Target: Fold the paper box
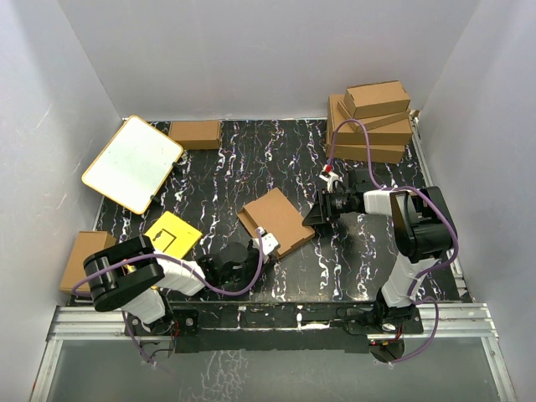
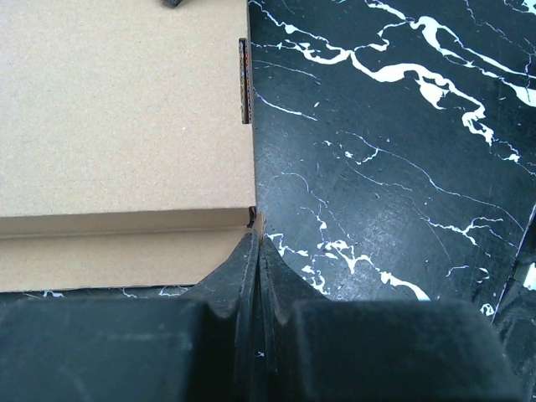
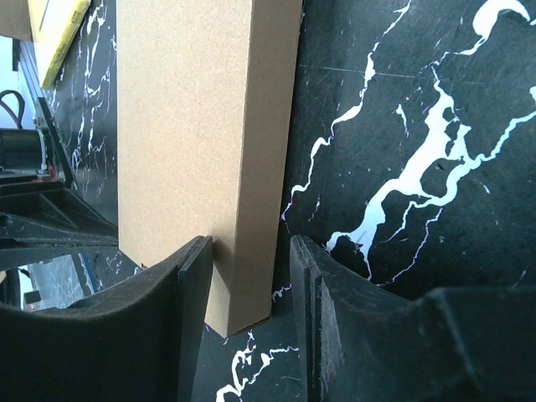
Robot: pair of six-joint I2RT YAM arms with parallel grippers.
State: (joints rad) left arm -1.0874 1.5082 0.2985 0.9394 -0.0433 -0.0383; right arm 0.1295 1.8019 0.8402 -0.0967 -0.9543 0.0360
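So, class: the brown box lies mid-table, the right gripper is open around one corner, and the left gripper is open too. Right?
Not quite. The left gripper is shut: the left wrist view shows its fingers pressed together at the edge of the box. The rest holds: the box lies mid-table and the right gripper is open around one corner.

The paper box (image 2: 117, 126) is filling the upper left of the frame, lying flat on the black, white-veined table (image 2: 402, 167). A narrow dark slit (image 2: 244, 79) is showing along its right edge near the top. A crease is running across its lower part, with a paler strip of cardboard below it. The left gripper (image 2: 255, 243) is rising from the bottom centre, its two black fingers (image 2: 230, 276) pressing together with no gap, their tips touching the box's lower right corner.
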